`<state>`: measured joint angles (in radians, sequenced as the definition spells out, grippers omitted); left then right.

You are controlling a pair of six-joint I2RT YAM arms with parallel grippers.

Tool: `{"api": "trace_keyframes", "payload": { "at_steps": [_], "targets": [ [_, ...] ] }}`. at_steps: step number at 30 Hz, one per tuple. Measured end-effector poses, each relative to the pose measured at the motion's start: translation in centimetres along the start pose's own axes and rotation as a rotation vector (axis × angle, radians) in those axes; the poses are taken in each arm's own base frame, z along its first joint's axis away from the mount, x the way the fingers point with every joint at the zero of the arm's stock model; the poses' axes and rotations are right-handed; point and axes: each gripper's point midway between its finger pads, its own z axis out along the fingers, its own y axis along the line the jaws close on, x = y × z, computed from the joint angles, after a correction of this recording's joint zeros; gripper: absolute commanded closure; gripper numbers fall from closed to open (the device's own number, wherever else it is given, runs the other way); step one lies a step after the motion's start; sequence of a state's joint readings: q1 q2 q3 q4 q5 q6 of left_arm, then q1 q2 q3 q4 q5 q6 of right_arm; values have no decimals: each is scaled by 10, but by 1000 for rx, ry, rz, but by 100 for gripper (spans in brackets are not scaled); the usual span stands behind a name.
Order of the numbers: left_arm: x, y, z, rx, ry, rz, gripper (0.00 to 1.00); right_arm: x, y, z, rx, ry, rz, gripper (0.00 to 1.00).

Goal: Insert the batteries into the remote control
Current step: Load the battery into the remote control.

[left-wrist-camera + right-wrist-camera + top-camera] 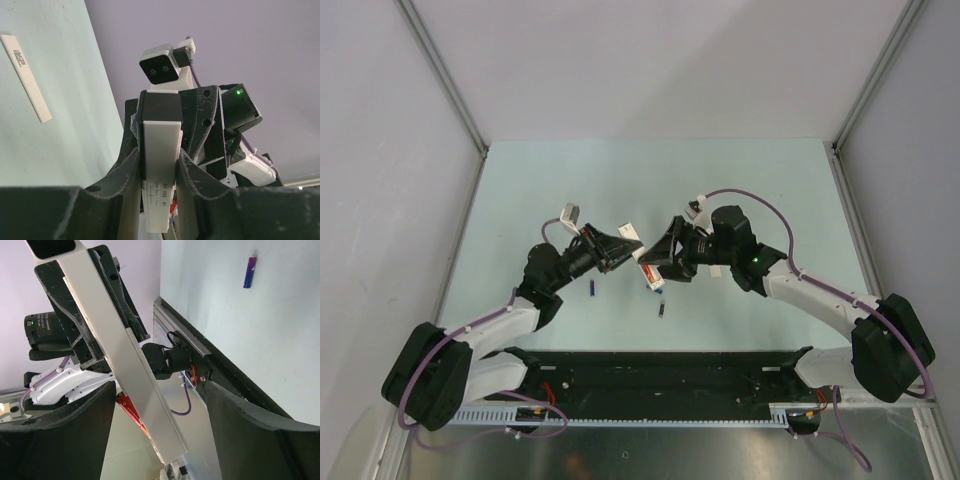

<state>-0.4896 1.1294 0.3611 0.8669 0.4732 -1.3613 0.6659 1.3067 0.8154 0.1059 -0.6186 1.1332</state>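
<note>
Left arm: reaches from the near-left corner to mid-tabletop. Left gripper (161,162) is clamped narrowly on the remote control (161,150), lifted clear of the tabletop (520,200).
Right arm: mirrors it from the near-right corner. Right gripper (159,390) has its fingers wide, straddling the remote with a gap on one side.
Remote control: slim white bar, dark end cap.
Blue battery (592,290), dark battery (661,310): loose on the tabletop, nearer the bases.
White strip (25,75): flat on the tabletop beyond.

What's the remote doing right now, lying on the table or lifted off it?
Lifted. The left gripper clamps the remote above the table; the right gripper straddles it, open.
</note>
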Motion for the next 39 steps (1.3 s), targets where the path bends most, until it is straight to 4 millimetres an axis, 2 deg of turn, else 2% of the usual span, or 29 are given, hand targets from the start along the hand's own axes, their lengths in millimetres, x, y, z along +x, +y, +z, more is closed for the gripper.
{"api": "trace_keyframes", "payload": {
  "at_steps": [14,30,33,37,39],
  "targets": [
    [-2,0,0,-1,-4,0,100,9,2,3,-16,20,-6,29],
    [-6,3,-2,-13,-16,-5,100,9,3,4,-33,13,-12,43],
    [-7,3,-2,-14,-19,-4,100,10,1,4,-30,15,-11,52],
    [-7,5,-2,-21,-18,-8,100,10,3,5,-39,15,-24,58],
    [-7,5,-2,-23,-19,-11,100,11,4,5,-42,16,-35,55]
  ]
}}
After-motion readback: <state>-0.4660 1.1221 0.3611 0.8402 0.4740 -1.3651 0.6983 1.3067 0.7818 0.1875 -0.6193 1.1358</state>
